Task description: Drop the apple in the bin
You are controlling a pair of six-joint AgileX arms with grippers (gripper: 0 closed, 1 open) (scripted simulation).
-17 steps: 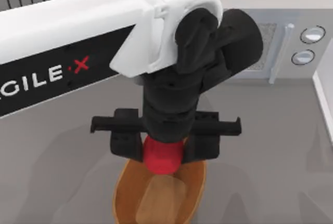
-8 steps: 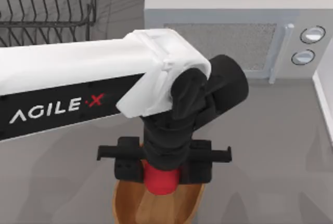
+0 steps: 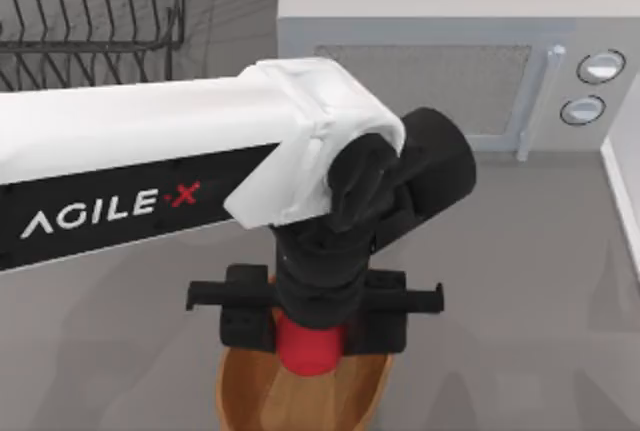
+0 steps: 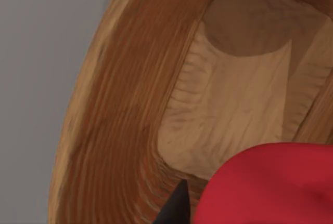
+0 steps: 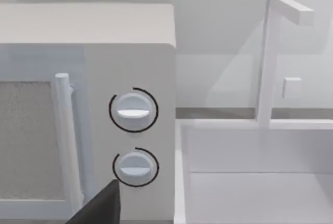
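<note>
The red apple hangs between the black fingers of my left gripper, which is shut on it. It sits just above the far end of the oval wooden bin at the front of the table. In the left wrist view the apple is close over the bin's ribbed inner wall and its lighter flat bottom, with one dark fingertip beside it. My right arm is parked off to the right. A dark piece of my right gripper shows in front of the microwave.
A black wire rack stands at the back left. A white microwave with two round knobs fills the back middle. A white sink with a faucet lies at the right edge.
My left arm has come toward the front and gone lower, carrying the apple down closer over the bin. In the last half second it has hardly moved.
</note>
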